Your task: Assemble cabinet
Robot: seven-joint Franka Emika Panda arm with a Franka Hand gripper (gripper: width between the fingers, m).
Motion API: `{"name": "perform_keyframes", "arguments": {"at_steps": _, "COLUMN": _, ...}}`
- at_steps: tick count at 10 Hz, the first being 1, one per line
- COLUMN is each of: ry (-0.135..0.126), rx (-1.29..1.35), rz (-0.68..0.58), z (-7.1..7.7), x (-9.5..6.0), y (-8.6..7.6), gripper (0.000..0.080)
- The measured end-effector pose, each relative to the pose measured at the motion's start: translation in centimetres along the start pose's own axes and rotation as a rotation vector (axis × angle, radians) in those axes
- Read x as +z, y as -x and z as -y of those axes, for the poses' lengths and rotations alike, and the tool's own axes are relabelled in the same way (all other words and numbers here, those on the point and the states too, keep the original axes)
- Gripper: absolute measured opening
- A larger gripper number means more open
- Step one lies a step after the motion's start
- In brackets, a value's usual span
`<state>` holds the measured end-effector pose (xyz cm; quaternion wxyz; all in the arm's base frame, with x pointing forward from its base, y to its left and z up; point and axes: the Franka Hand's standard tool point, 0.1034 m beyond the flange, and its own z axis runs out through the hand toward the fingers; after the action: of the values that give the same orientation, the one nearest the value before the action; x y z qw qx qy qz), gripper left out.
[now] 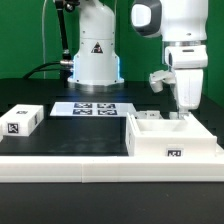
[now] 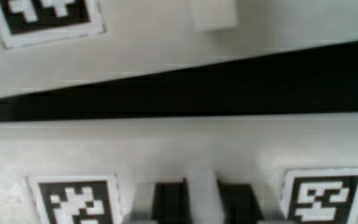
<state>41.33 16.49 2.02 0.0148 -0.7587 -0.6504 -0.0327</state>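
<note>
Exterior view first, Sam: where is the cabinet?

Toward the exterior view's right, Jo; the cabinet box [image 1: 150, 145] sits open-topped on the black table [image 1: 60, 140], one tag on its front wall; a loose block [image 1: 22, 120] with its own tag lies well apart, near the exterior view's left; the marker board [image 1: 95, 108] lies flat between them, farther back, in front of the pedestal [image 1: 95, 60].

And the arm?

It hangs just behind the box; the gripper [image 1: 184, 112] points straight down, its tips down behind the back wall, near the table; they most likely hold something.

Clenched or released?

Clenched, most likely on a part; the exterior view hides the gap between the fingers; the wrist view is blurred, but shows the fingers close on either side of a narrow white strip, with white parts and tags up close.

So which step is this, in your judgement?

Taking hold of a separate tagged part behind the box, I would say; the block has not yet been joined to the box.

What does the next move call for?

Lifting the held part; a slow, level motion, since a part gripped at one spot may tilt.
</note>
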Motion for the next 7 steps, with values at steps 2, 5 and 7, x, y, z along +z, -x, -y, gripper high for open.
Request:
{"name": "perform_keyframes", "arguments": {"at_steps": 2, "ry": 0.015, "rx": -0.011, "rz": 0.019, "z": -0.5, "x": -2.3, "y": 0.8, "gripper": 0.0070}}
{"name": "perform_keyframes", "arguments": {"at_steps": 5, "ry": 0.023, "rx": -0.026, "rz": 0.033, "z": -1.8, "x": -3.5, "y": 3.1, "gripper": 0.0070}}
{"name": "perform_keyframes", "arguments": {"at_steps": 7, "ry": 0.022, "rx": -0.014, "rz": 0.033, "z": -1.8, "x": -3.5, "y": 3.4, "gripper": 0.0070}}
